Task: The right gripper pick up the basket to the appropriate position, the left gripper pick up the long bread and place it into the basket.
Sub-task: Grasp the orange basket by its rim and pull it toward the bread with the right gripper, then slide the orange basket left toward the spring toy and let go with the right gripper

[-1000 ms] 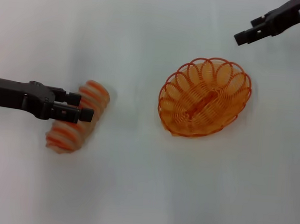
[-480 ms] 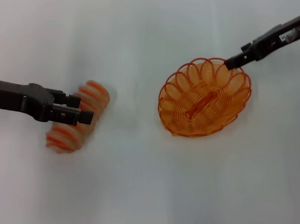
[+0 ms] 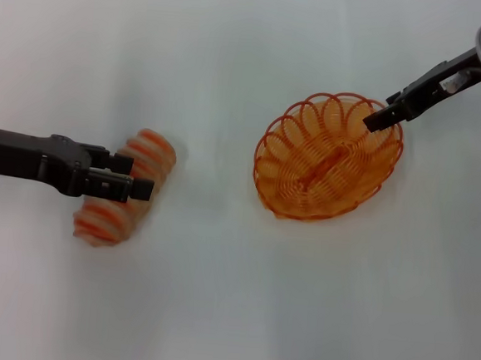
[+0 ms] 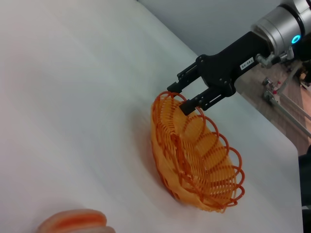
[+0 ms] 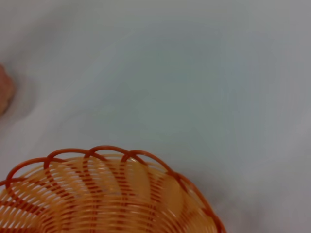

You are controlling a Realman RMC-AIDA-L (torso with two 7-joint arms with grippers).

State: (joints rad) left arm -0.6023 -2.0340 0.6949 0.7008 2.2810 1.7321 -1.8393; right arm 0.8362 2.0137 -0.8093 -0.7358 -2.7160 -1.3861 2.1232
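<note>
So, on my left the left gripper (image 3: 140, 179) sits over the bread (image 3: 125, 189), fingers spread to either side of its middle (whether they touch it I can't tell). Open table (image 3: 206, 294) lies between it and the basket (image 3: 328, 157). The right gripper (image 3: 377, 118) straddles the basket's far rim, fingers parted.

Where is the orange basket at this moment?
In the head view the basket sits on the white table right of centre, empty, with the right gripper at its far right rim and the long bread far to its left.
</note>
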